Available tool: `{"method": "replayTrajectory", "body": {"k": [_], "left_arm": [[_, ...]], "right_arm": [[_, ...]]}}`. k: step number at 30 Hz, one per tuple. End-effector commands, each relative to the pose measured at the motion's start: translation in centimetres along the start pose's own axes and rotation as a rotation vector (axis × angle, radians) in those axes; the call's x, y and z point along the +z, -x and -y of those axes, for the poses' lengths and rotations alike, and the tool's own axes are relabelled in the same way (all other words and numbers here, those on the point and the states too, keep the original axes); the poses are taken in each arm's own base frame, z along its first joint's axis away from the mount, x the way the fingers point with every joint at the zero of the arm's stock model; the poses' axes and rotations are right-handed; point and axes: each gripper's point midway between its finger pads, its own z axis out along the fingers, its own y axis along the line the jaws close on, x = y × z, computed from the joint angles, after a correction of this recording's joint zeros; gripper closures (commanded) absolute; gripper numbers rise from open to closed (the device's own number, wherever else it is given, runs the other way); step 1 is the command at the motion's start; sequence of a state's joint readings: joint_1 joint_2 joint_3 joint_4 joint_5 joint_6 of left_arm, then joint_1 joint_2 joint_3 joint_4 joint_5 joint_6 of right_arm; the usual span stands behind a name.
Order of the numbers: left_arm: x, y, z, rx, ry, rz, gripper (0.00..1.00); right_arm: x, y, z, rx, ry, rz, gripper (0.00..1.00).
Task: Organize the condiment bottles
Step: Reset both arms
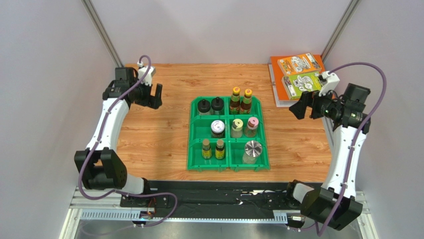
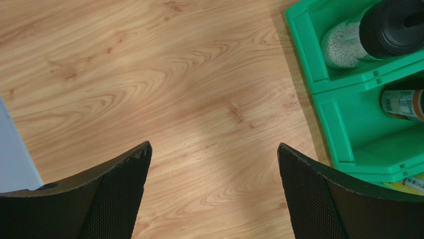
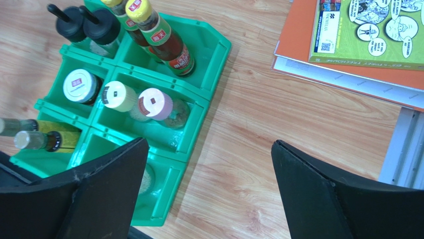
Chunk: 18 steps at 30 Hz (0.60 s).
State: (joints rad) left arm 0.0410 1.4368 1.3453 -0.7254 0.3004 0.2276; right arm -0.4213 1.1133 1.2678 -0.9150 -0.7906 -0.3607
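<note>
Ten small glass condiment bottles and jars (image 1: 217, 128), assorted caps: upright in green six-compartment plastic bin (image 1: 190, 149), table centre. Left gripper (image 2: 214, 149): spread, empty, near far-left corner. Right gripper (image 3: 209, 144): spread, empty, right edge.

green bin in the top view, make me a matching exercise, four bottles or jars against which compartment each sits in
Compartments of the bin; far means away from the arms.

1. black-capped bottles
2. yellow-capped bottles
3. pink-capped bottle
4. silver-lidded jar

A. near right
B. far left
C. middle right
D. far right

Pairs: 1-B, 2-D, 3-C, 4-A
</note>
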Motion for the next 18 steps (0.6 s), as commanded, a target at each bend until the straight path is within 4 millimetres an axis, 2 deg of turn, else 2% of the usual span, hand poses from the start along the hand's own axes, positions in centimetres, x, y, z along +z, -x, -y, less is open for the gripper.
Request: {"method": "replayTrajectory", "body": {"k": [1, 2, 11, 18], "left_arm": [[-3.0, 4.2, 1.2, 0.030, 0.003, 0.268, 0.01], [-2.8, 3.7, 1.4, 0.028, -0.003, 0.263, 0.00], [-3.8, 3.8, 2.0, 0.050, -0.011, 0.306, 0.01], [-3.4, 3.7, 2.0, 0.043, -0.021, 0.298, 0.01]], "right_arm": [[0.6, 3.1, 1.8, -0.085, -0.157, 0.080, 0.00], [0.7, 3.3, 1.8, -0.071, -0.152, 0.086, 0.00], [1.0, 4.0, 1.9, -0.070, -0.161, 0.146, 0.00], [0.8, 4.3, 1.9, -0.073, -0.169, 0.162, 0.00]]}}
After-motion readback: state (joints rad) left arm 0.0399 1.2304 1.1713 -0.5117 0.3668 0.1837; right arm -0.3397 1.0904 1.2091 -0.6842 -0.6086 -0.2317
